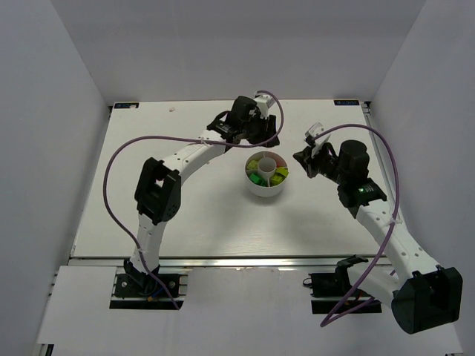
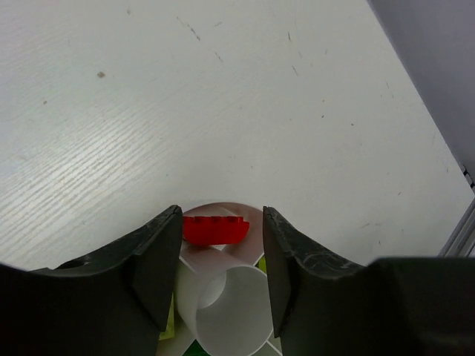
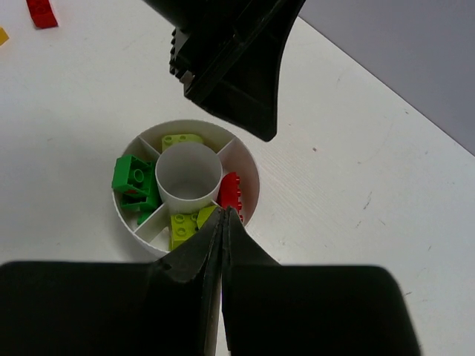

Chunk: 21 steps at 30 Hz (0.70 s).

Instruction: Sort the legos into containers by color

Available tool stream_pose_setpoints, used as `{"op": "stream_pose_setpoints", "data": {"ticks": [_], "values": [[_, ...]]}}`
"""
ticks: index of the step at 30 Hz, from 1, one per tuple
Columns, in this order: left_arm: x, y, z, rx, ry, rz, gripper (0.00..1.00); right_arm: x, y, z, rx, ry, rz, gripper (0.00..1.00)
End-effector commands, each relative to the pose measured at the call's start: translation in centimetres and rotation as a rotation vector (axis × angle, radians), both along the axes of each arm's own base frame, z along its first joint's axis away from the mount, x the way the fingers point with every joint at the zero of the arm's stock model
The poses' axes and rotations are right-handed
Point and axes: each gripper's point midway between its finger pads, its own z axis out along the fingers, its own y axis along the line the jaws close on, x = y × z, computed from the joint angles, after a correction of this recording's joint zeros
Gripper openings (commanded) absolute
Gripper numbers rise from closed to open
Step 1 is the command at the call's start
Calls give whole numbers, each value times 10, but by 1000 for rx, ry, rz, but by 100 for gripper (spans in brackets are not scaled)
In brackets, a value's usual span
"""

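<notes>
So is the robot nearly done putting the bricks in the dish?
Partly. Done: green bricks, lime bricks and a red brick lie in separate sections of the white dish. In hand: nothing; the left gripper is open above that red brick, and the right gripper is shut and empty. Left: a loose red brick and a yellow piece on the table.

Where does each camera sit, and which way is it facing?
Top external: above, behind the bases, looking down on the table, left arm, right arm and dish.
Left wrist: over the dish, looking down between its open fingers at a red lego.
Right wrist: beside the dish, shut fingers low, left gripper above.
Shared: both wrist views show that red lego.
</notes>
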Motion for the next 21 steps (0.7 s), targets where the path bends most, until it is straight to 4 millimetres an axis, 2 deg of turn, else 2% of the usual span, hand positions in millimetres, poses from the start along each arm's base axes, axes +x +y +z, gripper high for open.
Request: {"op": "stream_pose_setpoints", "data": {"ticks": [1,2,3,4,5,6,7,8,9,10,11,12,13,14,15,16,17,19,21], "values": [[2,2,78,-90,-124,36,57,-3,0,7,-2,-29,21,2],[7,10,82,-76,-141,79,53,-5,2,6,-22,-41,48,9],[6,18,77,-56,-128,108,47,-7,3,7,-34,-50,63,45],[7,26,76,-51,-126,136,24,-10,6,7,-41,-58,92,73],[9,46,92,-65,-146,191,14,-11,7,5,-50,-59,108,89],[8,56,97,-93,-139,229,6,-12,8,3,-54,-60,120,89],[1,74,67,-65,-81,262,1,-14,10,0,-60,-58,144,89],[0,102,88,-110,-100,320,0,-21,19,1,-53,-62,214,89],[-2,114,93,-177,-83,362,0,-28,20,-15,-84,-9,261,89],[-15,136,52,-157,1,403,1,-36,27,-17,-74,12,318,89],[-16,171,70,-224,-11,473,12,-39,30,-15,-65,25,346,86],[-20,185,73,-303,23,521,19,-41,33,-20,-60,55,368,73],[-25,204,66,-332,45,567,22,-43,36,-21,-49,73,388,65],[-33,237,34,-323,109,650,32,-45,39,-21,-39,87,408,55],[-41,253,47,-377,92,699,41,-44,40,-24,-39,114,414,37],[-47,268,39,-376,109,756,49,-43,41,-25,-39,123,415,29],[-52,291,23,-356,134,831,56,-42,42,-26,-40,136,417,22],[-61,322,17,-308,134,971,76,-38,42,-30,-45,159,409,19],[-69,346,6,-233,184,1113,96,-35,42,-33,-44,171,396,26]]}}
